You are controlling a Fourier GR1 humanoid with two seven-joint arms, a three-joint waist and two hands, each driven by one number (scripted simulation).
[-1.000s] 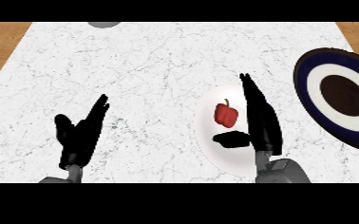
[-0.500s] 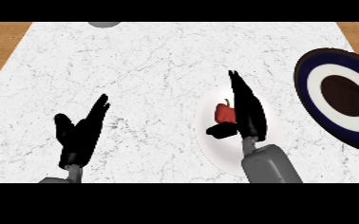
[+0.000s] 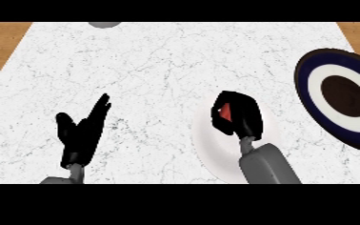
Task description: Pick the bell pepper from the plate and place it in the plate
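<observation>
Small glossy red bell pepper (image 3: pixel 225 112) mostly hidden, only wedge visible; axis cannot tell. Black right hand (image 3: pixel 239 115) curled around it, over plain white round plate (image 3: pixel 211 150). Black left hand (image 3: pixel 81 133) released, fingers straight, lower left.

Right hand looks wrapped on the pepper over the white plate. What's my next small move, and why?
Probably lift straight up. The right hand is curled round the bell pepper, only a red sliver showing, low over the white plate. Rising first should clear its rim before carrying right toward the dark-rimmed plate.
</observation>
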